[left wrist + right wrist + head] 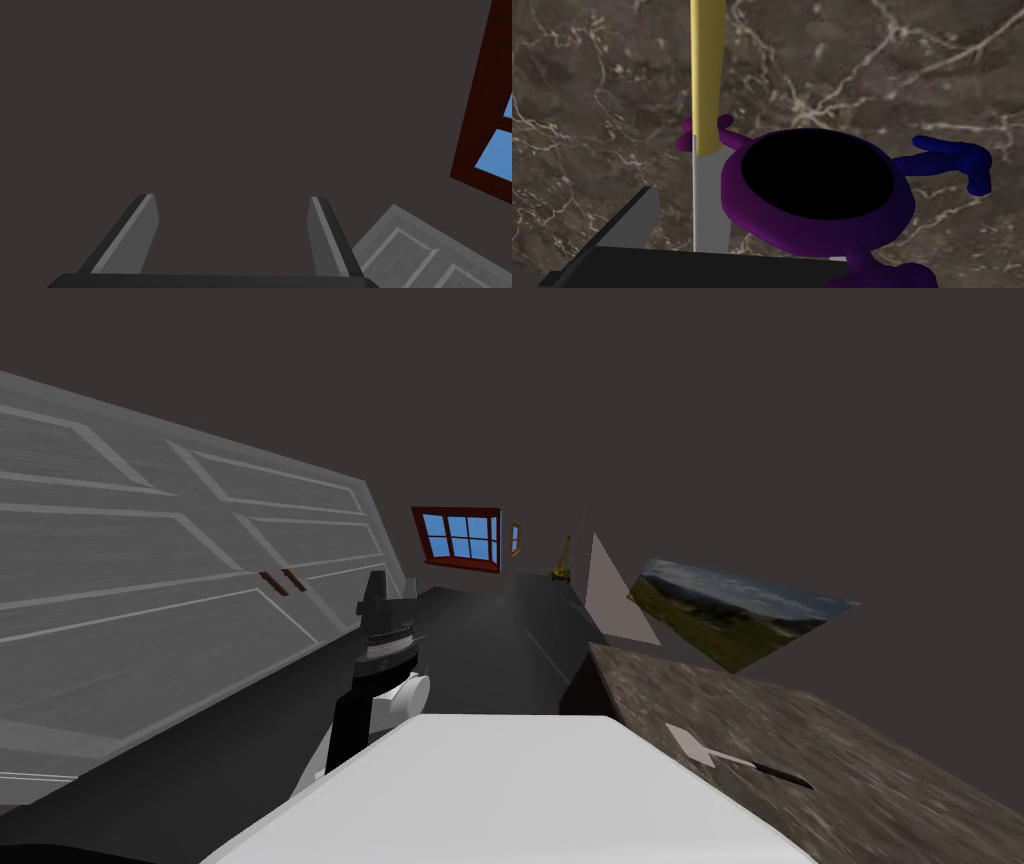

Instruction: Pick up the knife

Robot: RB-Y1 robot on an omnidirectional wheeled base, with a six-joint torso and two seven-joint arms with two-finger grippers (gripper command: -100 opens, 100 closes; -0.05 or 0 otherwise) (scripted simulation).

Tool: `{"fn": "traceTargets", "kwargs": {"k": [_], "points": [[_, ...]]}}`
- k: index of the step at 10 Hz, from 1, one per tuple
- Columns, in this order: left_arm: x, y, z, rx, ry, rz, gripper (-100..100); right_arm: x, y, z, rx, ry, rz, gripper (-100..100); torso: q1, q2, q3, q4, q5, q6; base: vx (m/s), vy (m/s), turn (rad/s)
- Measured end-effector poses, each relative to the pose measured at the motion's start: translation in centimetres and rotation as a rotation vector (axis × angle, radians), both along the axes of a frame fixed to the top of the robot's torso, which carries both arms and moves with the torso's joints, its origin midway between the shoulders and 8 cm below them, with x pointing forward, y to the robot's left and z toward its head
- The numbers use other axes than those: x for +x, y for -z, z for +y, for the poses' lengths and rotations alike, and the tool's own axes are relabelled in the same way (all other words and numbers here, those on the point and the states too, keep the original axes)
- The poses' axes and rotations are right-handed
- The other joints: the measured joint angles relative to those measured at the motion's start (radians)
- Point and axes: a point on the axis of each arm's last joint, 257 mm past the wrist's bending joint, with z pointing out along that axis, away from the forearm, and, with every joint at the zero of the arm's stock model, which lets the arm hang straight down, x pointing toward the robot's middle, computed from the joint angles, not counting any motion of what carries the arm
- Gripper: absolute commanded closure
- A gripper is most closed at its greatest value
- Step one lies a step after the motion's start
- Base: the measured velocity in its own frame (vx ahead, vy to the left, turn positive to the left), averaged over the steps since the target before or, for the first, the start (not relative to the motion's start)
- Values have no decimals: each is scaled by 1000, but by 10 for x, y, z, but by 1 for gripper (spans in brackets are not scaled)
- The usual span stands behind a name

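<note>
The knife is laid on the desk inside the wide-spread right tool, handle at the tool's 12 o'clock, with a purple object against the blade; the left tool is likewise held apart.

Knife: no readable text.
Desk: no readable marks.
Wall picture: landscape, no lettering.
Cabinet doors: no signs.

Knife handle cut off at edge, one finger of right tool behind purple object
</note>
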Motion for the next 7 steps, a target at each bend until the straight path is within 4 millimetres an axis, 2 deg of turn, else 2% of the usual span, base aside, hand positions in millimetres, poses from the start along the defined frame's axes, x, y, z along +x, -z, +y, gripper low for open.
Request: {"fn": "traceTargets", "kwargs": {"k": [4, 7], "points": [[0, 0, 0, 0, 0, 0, 0, -44, 4, 10, 43, 10, 108, -100, -1, 0, 0, 0, 0, 0, 94, -16, 36], [0, 0, 0, 0, 0, 0, 0, -83, 6, 17, 72, 22, 205, -100, -2, -2, -1, -1, 0, 0, 123, -34, 43]]}}
